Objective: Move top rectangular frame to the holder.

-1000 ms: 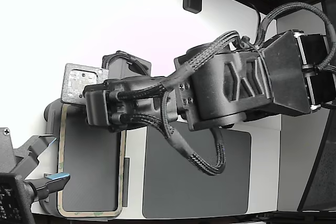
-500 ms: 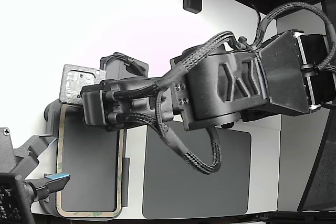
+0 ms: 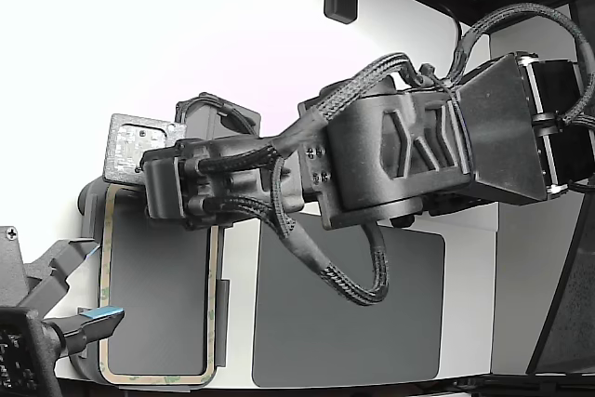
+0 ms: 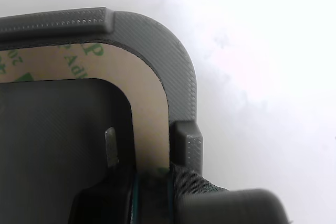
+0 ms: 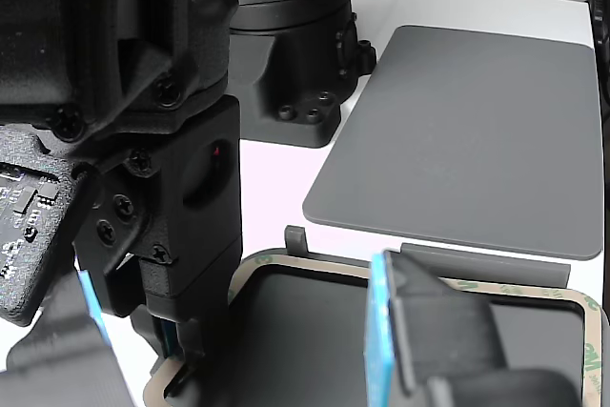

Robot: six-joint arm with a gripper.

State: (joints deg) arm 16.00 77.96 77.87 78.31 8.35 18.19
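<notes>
While the white table (image 3: 139,44) filled most of the exterior view, the arm (image 3: 400,155) was stretched across it toward that view's left, above a large dark grey mat (image 3: 349,313). The holder (image 4: 168,61), a grey tray with raised tabs, was seen at the exterior view's lower left, just beside the mat. The top rectangular frame (image 3: 105,285), tan with green print, was found lying flat inside the holder's rim, its open centre showing the dark floor of the tray. At one corner of the frame the gripper (image 4: 142,182) was placed, with one finger (image 4: 111,145) inside the opening and the other part outside the tan strip, so the strip was straddled. Whether the strip was actually pinched could not be told, since the contact was hidden at the edge of the wrist view. A second gripper with blue pads (image 5: 381,331) was seen close by in the other view.

The step in hand was judged to be the seating of the frame in the holder, or its release. A gentle opening and a straight lift were judged to be called for next, so that the thin frame would not be dragged off the tabs.
</notes>
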